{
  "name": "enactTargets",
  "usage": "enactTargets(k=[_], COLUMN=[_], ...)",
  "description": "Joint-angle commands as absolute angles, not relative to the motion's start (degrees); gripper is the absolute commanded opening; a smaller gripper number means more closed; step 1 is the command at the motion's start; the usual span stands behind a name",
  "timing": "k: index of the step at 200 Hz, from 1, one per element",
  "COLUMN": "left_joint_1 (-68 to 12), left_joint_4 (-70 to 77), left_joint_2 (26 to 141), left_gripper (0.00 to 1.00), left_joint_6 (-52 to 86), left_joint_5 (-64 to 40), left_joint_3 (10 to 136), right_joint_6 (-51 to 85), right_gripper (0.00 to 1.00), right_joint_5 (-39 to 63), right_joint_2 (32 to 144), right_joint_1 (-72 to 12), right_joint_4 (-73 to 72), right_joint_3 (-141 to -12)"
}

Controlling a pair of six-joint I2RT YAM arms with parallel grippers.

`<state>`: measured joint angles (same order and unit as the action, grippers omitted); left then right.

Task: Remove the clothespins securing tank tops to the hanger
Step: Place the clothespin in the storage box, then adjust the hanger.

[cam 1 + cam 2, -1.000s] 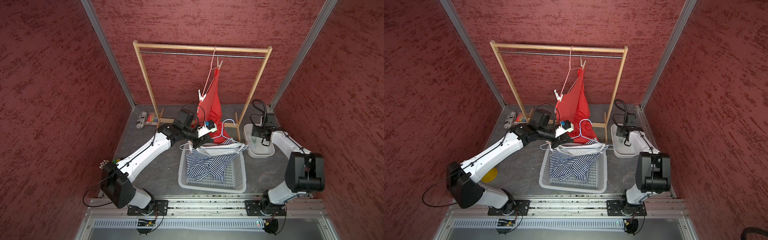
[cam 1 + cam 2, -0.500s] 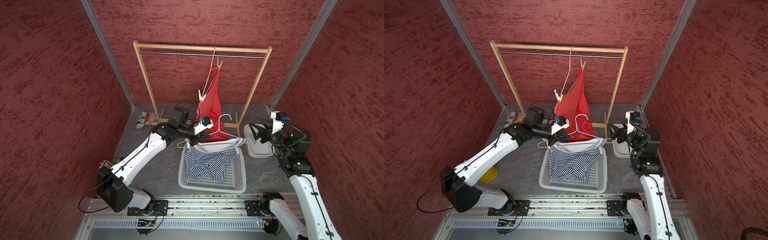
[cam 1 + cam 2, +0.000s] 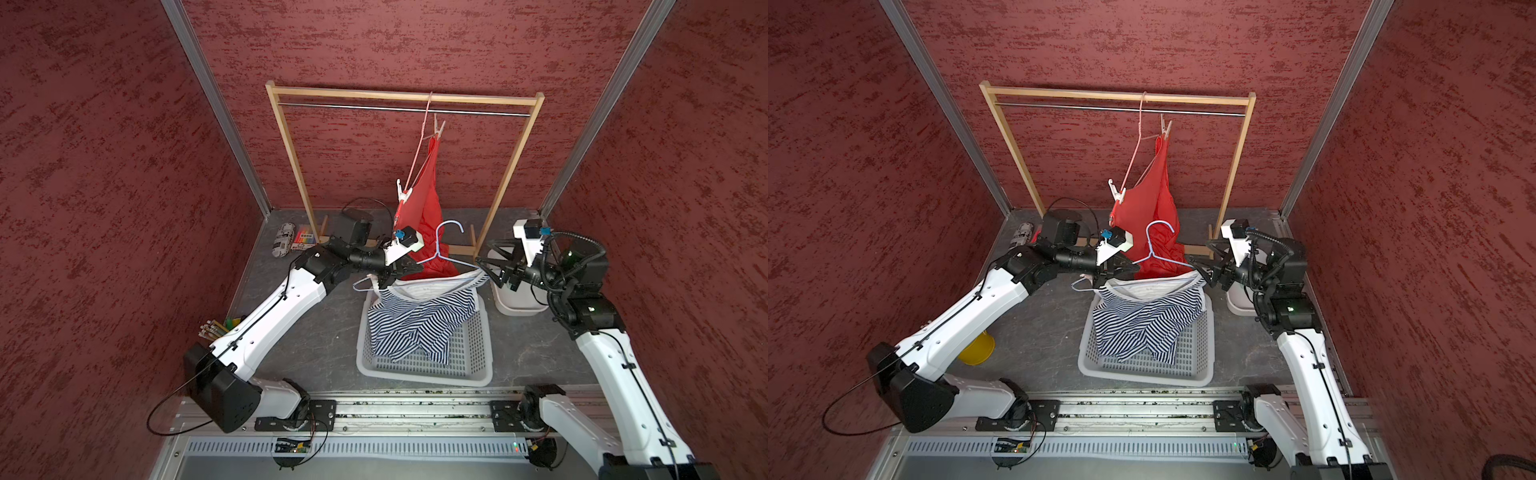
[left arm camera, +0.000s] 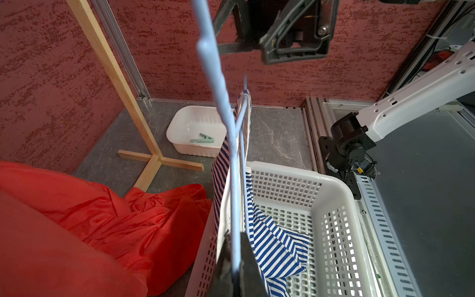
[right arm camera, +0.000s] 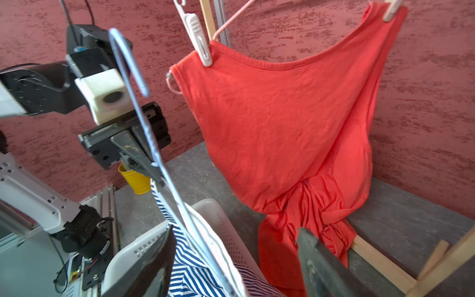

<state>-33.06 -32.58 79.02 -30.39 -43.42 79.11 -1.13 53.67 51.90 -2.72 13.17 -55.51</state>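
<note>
In a top view the navy-and-white striped tank top (image 3: 419, 320) sags from a light-blue wire hanger (image 3: 437, 245) into the white perforated plastic basket (image 3: 424, 376). The left gripper (image 3: 397, 274) clamps the hanger, and the right gripper (image 3: 484, 270) gapes at its other end.

Left wrist: one pale-green clothespin (image 4: 203, 139) lies in a white tub (image 4: 198, 151).

Right wrist: two pegs, a white plastic clothespin (image 5: 199, 38) and a beige clothespin (image 5: 390, 10), pin the orange-red tank top (image 5: 282, 115), apart from both grippers.

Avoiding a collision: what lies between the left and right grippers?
The blue hanger carrying the striped tank top, clamped by the left gripper; the right gripper is open. Both top views show it.
</note>
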Motion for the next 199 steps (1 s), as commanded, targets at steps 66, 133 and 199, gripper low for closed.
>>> enactTargets(k=[66, 133, 199], left_joint_1=[-33.31, -33.92, -34.68], left_joint_4=[-35.00, -36.29, -37.62], left_joint_2=[80.66, 81.93, 84.04], left_gripper=[0.00, 0.00, 0.00], left_joint_6=[-31.25, -30.31, -29.71], left_joint_5=[-44.07, -42.52, -41.61], left_joint_3=[83.57, 85.33, 87.45], right_joint_6=[-6.97, -11.59, -13.79], right_gripper=[0.72, 0.42, 0.00], right_joint_5=[51.89, 47.12, 44.38], right_joint_2=[56.68, 59.90, 54.66], right_joint_1=[-11.77, -15.64, -16.08], right_joint_4=[17.62, 20.77, 18.08], right_joint_3=[-59.43, -61.54, -56.88])
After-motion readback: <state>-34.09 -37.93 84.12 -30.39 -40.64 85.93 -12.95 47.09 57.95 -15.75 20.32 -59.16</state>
